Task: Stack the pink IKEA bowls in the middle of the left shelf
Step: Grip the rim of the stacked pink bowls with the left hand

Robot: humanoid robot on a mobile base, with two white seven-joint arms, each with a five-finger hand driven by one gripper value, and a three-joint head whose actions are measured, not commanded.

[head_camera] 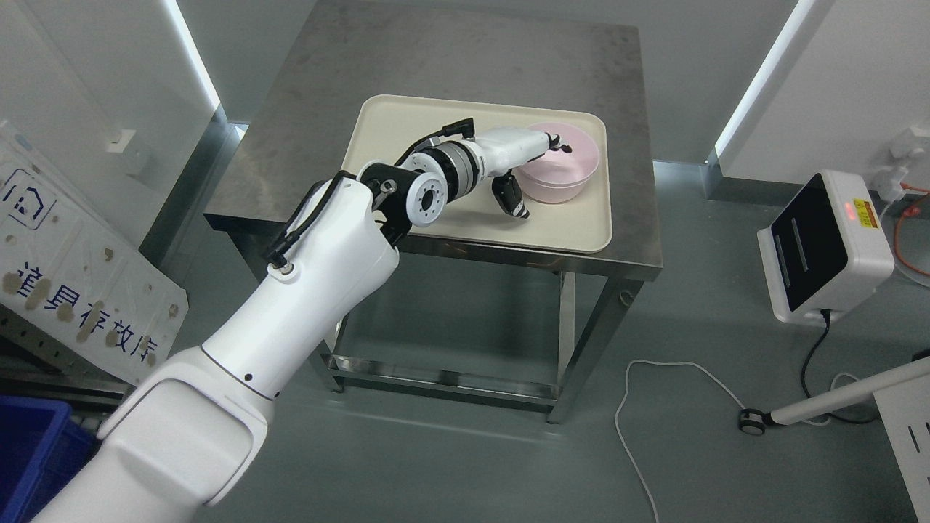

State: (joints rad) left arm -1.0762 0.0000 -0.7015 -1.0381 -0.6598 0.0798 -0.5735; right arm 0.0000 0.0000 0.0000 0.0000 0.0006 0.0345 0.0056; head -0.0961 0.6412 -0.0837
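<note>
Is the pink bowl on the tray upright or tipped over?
Upright: the pink bowl sits on the tray with its opening facing up, and the left hand is open around its near rim.

Grey floor (465,465) — steel table (465,65)

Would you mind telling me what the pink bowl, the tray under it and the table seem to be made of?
The pink bowl looks like smooth plastic with a soft sheen, though glazed ceramic cannot be ruled out. The tray appears to be matte cream plastic, one piece with rounded raised edges. The table looks like brushed stainless steel: grey, dully reflective, with smudges. The left robot hand is open around the bowl's rim.
</note>
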